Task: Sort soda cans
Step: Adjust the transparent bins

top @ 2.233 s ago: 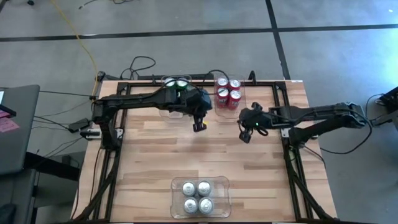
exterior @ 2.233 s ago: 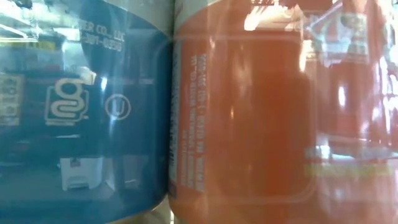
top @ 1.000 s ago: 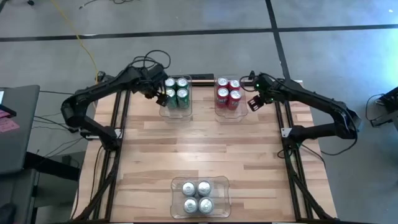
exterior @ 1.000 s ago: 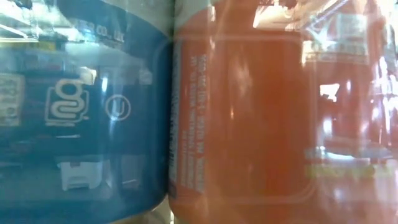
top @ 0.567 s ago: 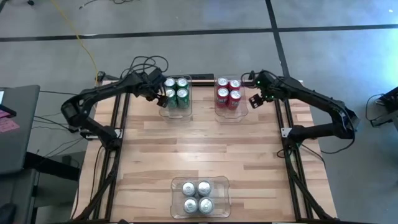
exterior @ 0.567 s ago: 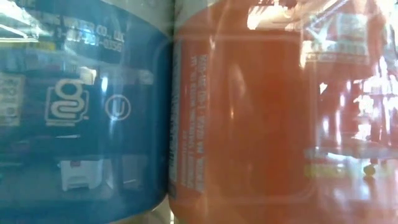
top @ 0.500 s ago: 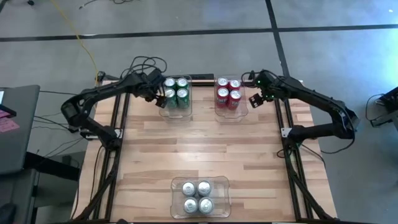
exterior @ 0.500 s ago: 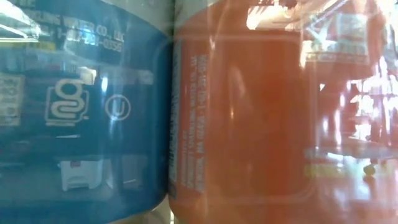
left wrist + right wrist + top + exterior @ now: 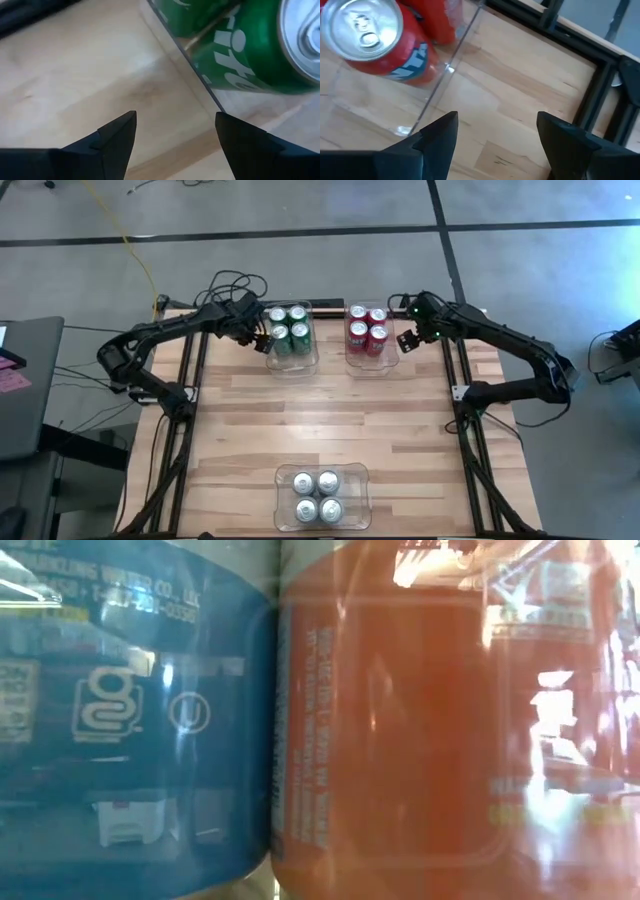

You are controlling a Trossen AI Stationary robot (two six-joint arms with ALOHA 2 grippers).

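Two arms, both matte black, slim tubular links with chunkier joint housings. Left arm [image 9: 165, 332]: loose black cables looped near its wrist end. Right arm [image 9: 500, 340]: small green light on the wrist housing, black cable running along the link. Bases bolted to black frame rails at the table edges. Left gripper [image 9: 172, 131]: two dark grey jaws, flat-faced, angular wedge tips, matte plastic look, faint edge highlights. Right gripper [image 9: 495, 131]: same dark wedge jaws, bevelled inner faces. No markings or screws legible.
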